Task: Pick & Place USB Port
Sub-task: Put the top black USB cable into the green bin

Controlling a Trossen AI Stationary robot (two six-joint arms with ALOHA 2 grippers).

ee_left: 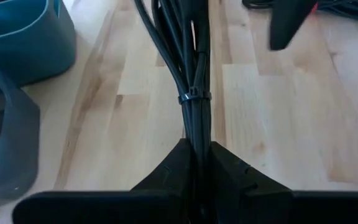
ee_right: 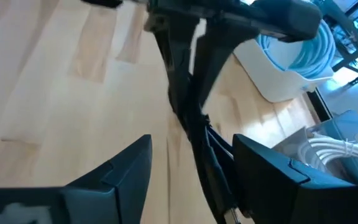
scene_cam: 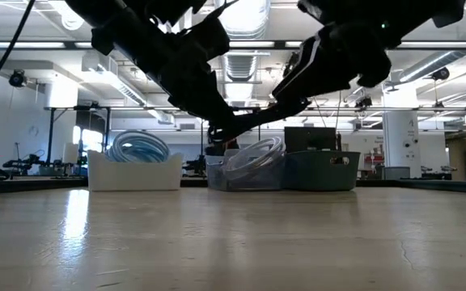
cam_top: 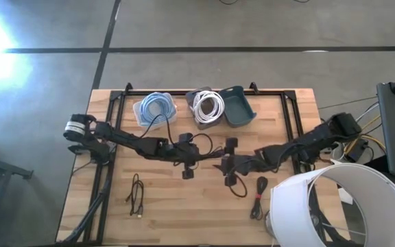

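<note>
A black cable bundle (ee_left: 194, 74), bound by a zip tie (ee_left: 194, 96), is held above the table's middle. My left gripper (cam_top: 195, 159) is shut on it. My right gripper (cam_top: 226, 163) faces it from the right, open; its fingers (ee_right: 114, 171) stand on either side of the bundle (ee_right: 197, 130), and I cannot tell whether they touch it. In the low view the bundle (scene_cam: 253, 120) hangs between the two arms, clear of the tabletop. A teal bin (cam_top: 239, 106) stands at the far edge. My left gripper pinches the cable bundle between its two fingers (ee_left: 229, 171), just short of the zip tie (ee_left: 194, 96). The bundle runs straight on beyond the fingertips, in line with them. It is lifted clear of the table.
At the far edge, beside the teal bin, stand a white bin with a blue cable coil (cam_top: 155, 110) and a grey bin with a white cable coil (cam_top: 207, 106). Loose black cables lie near the front at left (cam_top: 137, 195) and right (cam_top: 258, 195). A white lampshade (cam_top: 338, 206) stands front right.
</note>
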